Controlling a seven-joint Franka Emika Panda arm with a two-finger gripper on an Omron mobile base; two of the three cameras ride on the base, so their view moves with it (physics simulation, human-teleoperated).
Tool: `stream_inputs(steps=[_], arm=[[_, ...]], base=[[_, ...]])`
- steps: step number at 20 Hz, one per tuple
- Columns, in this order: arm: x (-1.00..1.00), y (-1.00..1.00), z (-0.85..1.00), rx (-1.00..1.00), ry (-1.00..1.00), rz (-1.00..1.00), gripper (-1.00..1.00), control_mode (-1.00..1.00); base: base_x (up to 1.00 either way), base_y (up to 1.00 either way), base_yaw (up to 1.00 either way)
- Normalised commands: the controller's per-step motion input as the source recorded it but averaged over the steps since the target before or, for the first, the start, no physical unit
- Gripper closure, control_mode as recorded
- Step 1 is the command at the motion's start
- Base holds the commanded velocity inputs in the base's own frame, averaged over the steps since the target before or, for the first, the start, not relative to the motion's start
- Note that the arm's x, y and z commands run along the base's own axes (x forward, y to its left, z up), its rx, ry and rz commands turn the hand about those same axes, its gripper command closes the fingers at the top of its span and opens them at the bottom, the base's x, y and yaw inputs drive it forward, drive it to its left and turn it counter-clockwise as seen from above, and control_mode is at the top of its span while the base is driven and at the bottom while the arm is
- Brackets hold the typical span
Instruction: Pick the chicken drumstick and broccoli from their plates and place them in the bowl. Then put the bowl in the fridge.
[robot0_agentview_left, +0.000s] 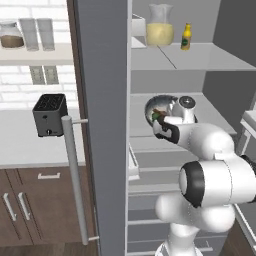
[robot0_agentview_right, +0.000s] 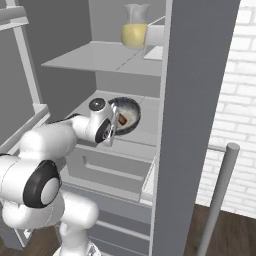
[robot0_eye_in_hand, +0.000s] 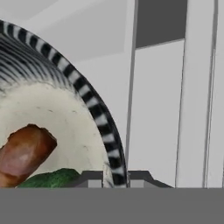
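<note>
My gripper (robot0_eye_in_hand: 116, 180) is shut on the rim of the bowl (robot0_eye_in_hand: 94, 109), with one finger on each side of its dark speckled edge. The bowl (robot0_agentview_left: 162, 104) hangs tilted inside the open fridge (robot0_agentview_left: 102, 100), just above the middle shelf (robot0_agentview_left: 145, 137). The reddish-brown chicken drumstick (robot0_eye_in_hand: 24, 153) and the green broccoli (robot0_eye_in_hand: 52, 179) lie together on its whitish inside. From the right base, the bowl (robot0_agentview_right: 129, 111) shows with the drumstick (robot0_agentview_right: 122, 119) in it, my gripper (robot0_agentview_right: 114, 131) at its near rim. The plates are out of view.
A pitcher of yellow juice (robot0_agentview_left: 160, 27) and a small bottle (robot0_agentview_left: 186, 37) stand on the upper shelf. The fridge door's bar handle (robot0_agentview_left: 74, 175) juts out at left. A black toaster (robot0_agentview_left: 50, 115) sits on the counter beyond. Drawers (robot0_agentview_right: 110, 172) lie under the middle shelf.
</note>
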Motion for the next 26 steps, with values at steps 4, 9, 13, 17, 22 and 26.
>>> stream_inputs(steps=[4,9,13,17,22,26], arm=[[0.43,-0.01,-0.03,0.00,0.00,0.00,1.00,-1.00],[0.09,0.00,0.01,0.00,-0.01,0.00,-1.00,-1.00],[0.00,0.00,0.25,0.02,-0.08,0.00,-1.00,-1.00],[-0.03,0.00,0.26,0.01,-0.25,0.00,-1.00,-1.00],[-0.22,0.00,0.29,0.00,-0.37,0.00,-1.00,-1.00],[-0.42,-0.04,0.37,0.04,-0.28,0.00,-1.00,-1.00]], base=[[0.00,0.00,0.00],[0.00,0.00,0.00],[0.00,0.00,0.00],[0.00,0.00,0.00],[0.00,0.00,0.00],[0.00,0.00,0.00]])
